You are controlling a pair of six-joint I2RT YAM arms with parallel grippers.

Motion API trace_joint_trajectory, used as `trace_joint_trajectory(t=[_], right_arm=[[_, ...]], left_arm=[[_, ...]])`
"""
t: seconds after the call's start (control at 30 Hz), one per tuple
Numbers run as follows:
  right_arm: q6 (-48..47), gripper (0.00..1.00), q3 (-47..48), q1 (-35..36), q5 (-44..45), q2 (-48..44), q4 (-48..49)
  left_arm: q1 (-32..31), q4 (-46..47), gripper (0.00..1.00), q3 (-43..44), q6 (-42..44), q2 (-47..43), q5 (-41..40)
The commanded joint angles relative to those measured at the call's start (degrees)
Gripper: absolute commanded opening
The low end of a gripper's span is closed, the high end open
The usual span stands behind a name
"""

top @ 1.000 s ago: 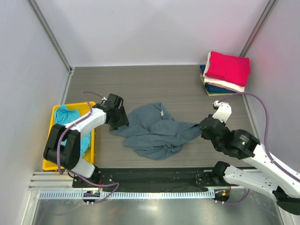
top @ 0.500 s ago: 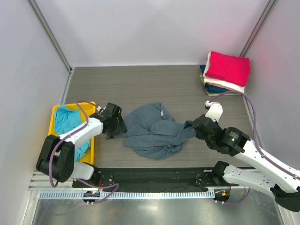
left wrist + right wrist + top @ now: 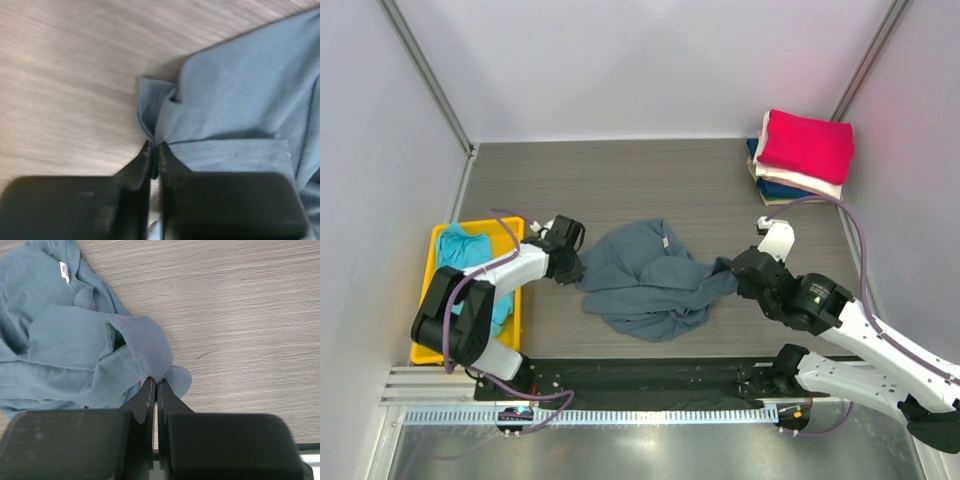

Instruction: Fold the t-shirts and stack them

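Teal t-shirt (image 3: 460, 250) lies bunched in yellow bin (image 3: 420, 352), far left. Left claw (image 3: 154, 146) pinched narrow on left edge of slate grey-blue t-shirt (image 3: 645, 285), which lies crumpled mid-counter (image 3: 620, 180). Right claw (image 3: 156, 381) clamped tight on its right edge. Crimson t-shirt (image 3: 807, 143) lies folded atop cream t-shirt (image 3: 800, 183) and navy t-shirt (image 3: 785, 190), far right corner.

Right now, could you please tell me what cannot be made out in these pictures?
- Top view: the teal shirt in the bin is partly covered by the left arm.
- Top view: the cream shirt and navy shirt show only edges under the crimson shirt.
- All views: the grey shirt hides its sleeves in its own crumples, and both wrist views cut it off.
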Motion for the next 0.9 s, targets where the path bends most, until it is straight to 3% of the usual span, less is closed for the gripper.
trace_joint_trajectory(t=[0.0,0.23,0.53,0.67,0.87], right_arm=[[-0.6,0.01,0.3,-0.2,1.0,-0.1,2.0],[-5.3,0.01,9.6,-1.0,3.7,1.2,0.9],[-15.8,0.01,30.4,-1.2,8.0,5.4,-2.4],[-22.6,0.01,41.0,-1.2,3.8,6.2,-1.9],[-30.6,0.01,50.0,-1.2,-16.1,4.7,0.6]], left_arm=[[-0.2,2.4,0.01,2.9,1.5,2.6,-2.4],[-0.2,-12.9,0.00,20.8,7.2,-11.0,-12.4],[-0.2,-30.7,0.00,45.2,13.6,-20.1,-15.3],[-0.2,-34.6,0.00,57.5,17.1,-21.8,-14.1],[-0.1,-35.0,0.00,76.1,26.1,-22.4,-9.3]])
